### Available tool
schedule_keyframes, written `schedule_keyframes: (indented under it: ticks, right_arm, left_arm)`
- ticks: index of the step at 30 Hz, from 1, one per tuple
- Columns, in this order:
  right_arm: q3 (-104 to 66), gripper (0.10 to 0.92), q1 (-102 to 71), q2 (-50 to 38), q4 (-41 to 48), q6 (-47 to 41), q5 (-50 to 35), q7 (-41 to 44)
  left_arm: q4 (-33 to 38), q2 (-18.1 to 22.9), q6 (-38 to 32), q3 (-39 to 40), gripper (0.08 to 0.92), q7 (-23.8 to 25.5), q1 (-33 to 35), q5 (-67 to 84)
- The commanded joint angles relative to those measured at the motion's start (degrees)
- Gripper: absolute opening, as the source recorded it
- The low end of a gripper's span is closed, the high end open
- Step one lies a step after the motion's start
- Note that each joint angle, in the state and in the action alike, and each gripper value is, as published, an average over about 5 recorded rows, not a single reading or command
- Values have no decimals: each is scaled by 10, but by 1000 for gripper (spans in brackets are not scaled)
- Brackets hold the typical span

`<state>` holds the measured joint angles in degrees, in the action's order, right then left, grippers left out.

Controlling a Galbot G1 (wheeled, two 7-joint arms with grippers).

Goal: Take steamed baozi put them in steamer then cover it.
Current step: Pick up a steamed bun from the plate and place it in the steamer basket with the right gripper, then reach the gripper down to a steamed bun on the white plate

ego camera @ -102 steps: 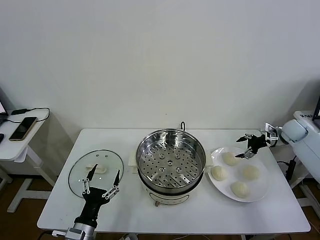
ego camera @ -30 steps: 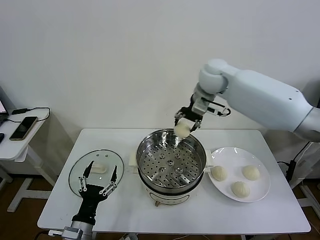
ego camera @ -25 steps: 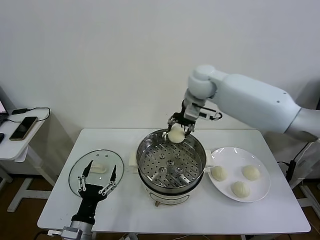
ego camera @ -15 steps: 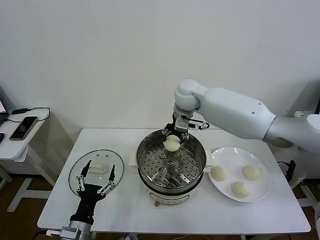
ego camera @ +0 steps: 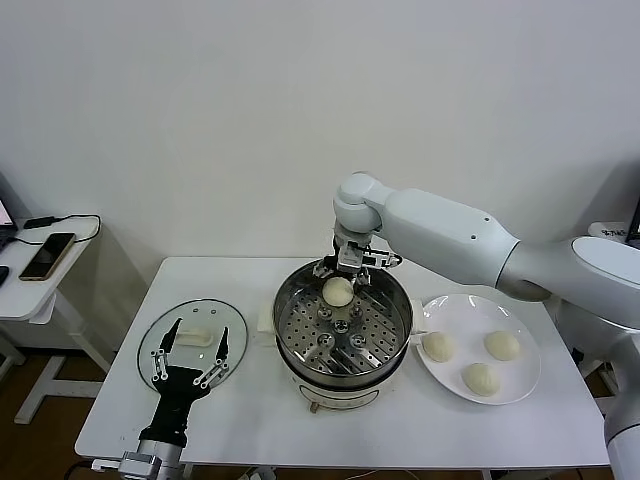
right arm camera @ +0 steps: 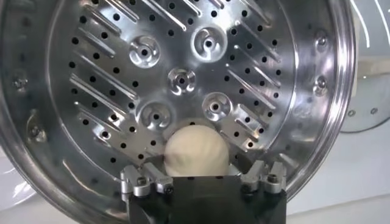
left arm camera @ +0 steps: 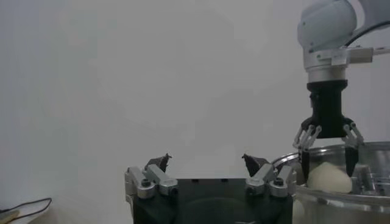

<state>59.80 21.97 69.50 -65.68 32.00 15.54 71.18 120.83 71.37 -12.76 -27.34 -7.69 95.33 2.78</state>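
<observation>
Steel steamer (ego camera: pixel 343 322): baozi (ego camera: pixel 339 291) at twelve o'clock near rim, right gripper (ego camera: pixel 341 272) spread around it; left gripper (ego camera: pixel 188 350) open by lid (ego camera: pixel 192 336).

White table (ego camera: pixel 110 420); steamer (ego camera: pixel 342 372), plate (ego camera: pixel 515 385), lid (ego camera: pixel 230 330)

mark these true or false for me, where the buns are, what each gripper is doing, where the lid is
1. Three baozi lie on the white plate. True.
2. One baozi sits on the perforated tray of the steamer. True.
3. The right gripper is over the plate. False: it is over the far side of the steamer, jaws spread on either side of the bun there.
4. The glass lid covers the steamer. False: it lies flat on the table, to the robot's left of the steamer.
5. The left gripper holds a bun. False: it is open and holds nothing, at the lid's near edge.
</observation>
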Motion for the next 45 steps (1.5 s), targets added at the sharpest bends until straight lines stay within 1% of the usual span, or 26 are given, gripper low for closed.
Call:
schedule_keyframes:
  ticks: [1, 5, 9, 12, 17, 22, 26, 39, 45]
  right_arm:
    - [-3, 822, 19, -20, -15, -33, -77, 21]
    - [3, 823, 84, -92, -59, -131, -185, 58]
    - [47, 823, 162, -170, -59, -244, -278, 70]
    - [96, 823, 200, -221, -42, -311, -327, 71]
    - [185, 823, 207, -292, -25, -364, -375, 46]
    - [233, 823, 162, -328, -31, -384, -394, 1]
    - [249, 823, 119, -331, -37, -390, -387, -28]
    - [201, 823, -17, -287, 0, -389, -361, -98]
    - [173, 823, -54, -264, 18, -384, -341, -113]
  left_arm:
    - [1, 0, 0, 1, 823, -1, 0, 0]
    - [2, 0, 1, 2, 823, -1, -1, 0]
    - [4, 0, 3, 6, 823, 0, -4, 0]
    - [6, -1, 4, 10, 823, 0, -5, 0]
    - [5, -3, 4, 14, 823, 0, -8, -1]
    - [5, -3, 4, 18, 823, 0, -10, -1]
    - [5, -2, 5, 17, 823, -1, -11, -1]
    - [-4, 2, 4, 14, 823, -4, -12, -1]
    - [-10, 2, 3, 12, 823, -5, -13, -2]
